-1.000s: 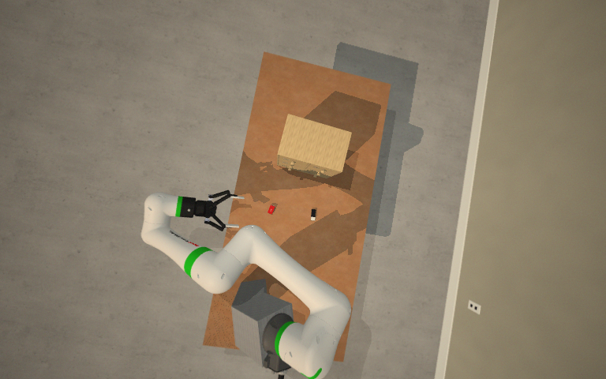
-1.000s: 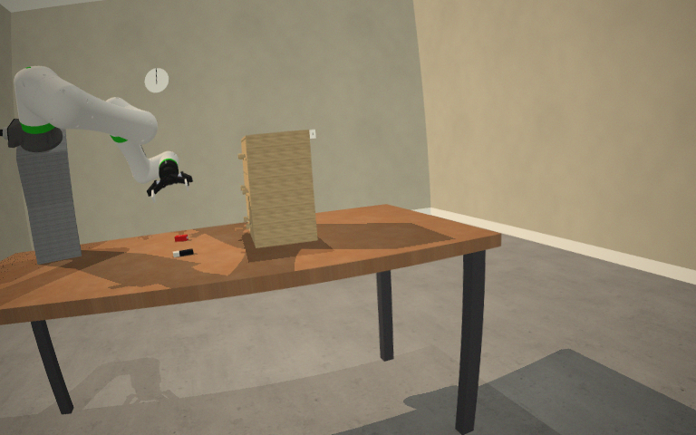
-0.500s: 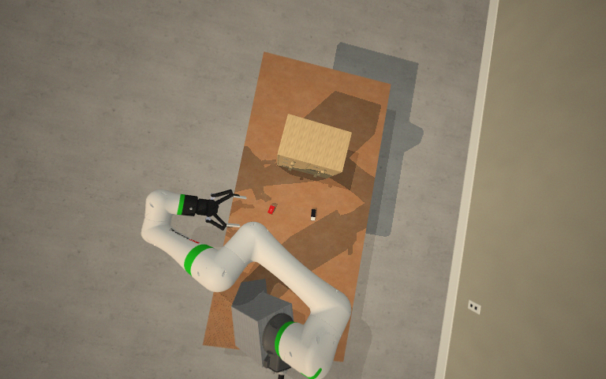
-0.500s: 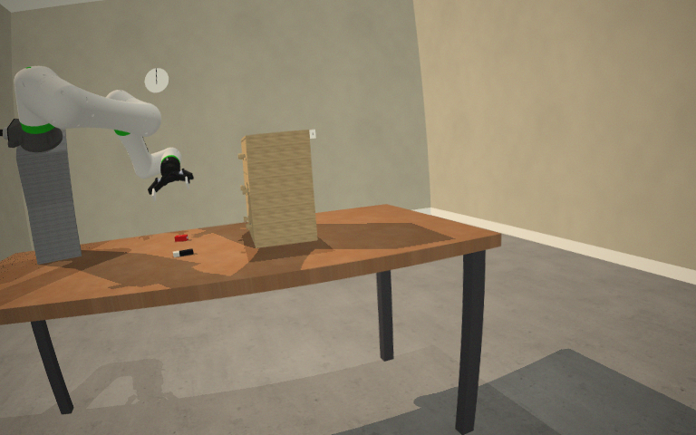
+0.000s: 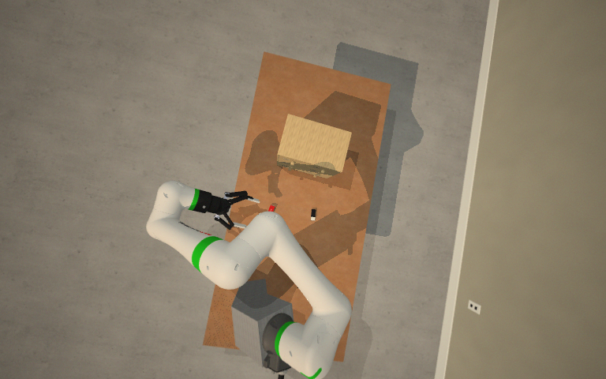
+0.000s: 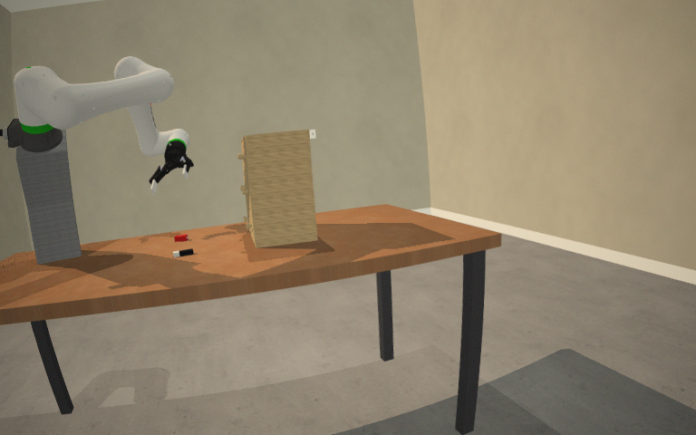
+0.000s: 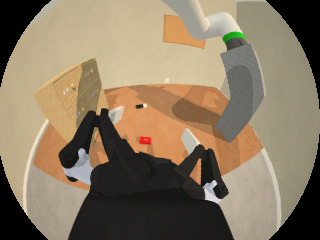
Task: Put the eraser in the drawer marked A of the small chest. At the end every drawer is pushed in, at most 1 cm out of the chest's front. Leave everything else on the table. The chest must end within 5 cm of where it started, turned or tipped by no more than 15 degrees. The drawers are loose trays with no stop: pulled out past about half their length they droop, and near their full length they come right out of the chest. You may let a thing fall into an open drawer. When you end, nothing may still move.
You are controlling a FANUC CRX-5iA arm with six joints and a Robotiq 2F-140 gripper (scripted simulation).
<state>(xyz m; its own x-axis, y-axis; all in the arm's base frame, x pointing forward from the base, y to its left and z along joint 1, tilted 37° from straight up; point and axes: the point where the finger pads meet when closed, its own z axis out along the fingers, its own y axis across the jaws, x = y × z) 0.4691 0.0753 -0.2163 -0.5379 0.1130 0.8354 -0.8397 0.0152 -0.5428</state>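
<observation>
Your gripper (image 5: pixel 252 213) (image 6: pixel 169 180) (image 7: pixel 153 123) stood wide apart; the eraser (image 5: pixel 313 213) (image 6: pixel 183 253) (image 7: pixel 141 106) lay well ahead and below, its long axis running finger to finger.

The eraser (image 5: pixel 313 214) (image 6: pixel 183 253) (image 7: pixel 141 106), a small block with a black sleeve and one white end, lies flat on the surface (image 5: pixel 277 89) (image 6: pixel 369 212) (image 7: pixel 165 120), apart from the small chest (image 5: pixel 315 140) (image 6: pixel 282 189) (image 7: pixel 52 102) and out in front of it. The chest, pale wood with visible grain, stands upright. Its drawer fronts carry small protruding knobs and look pushed in; which one is marked A is too small to read.
</observation>
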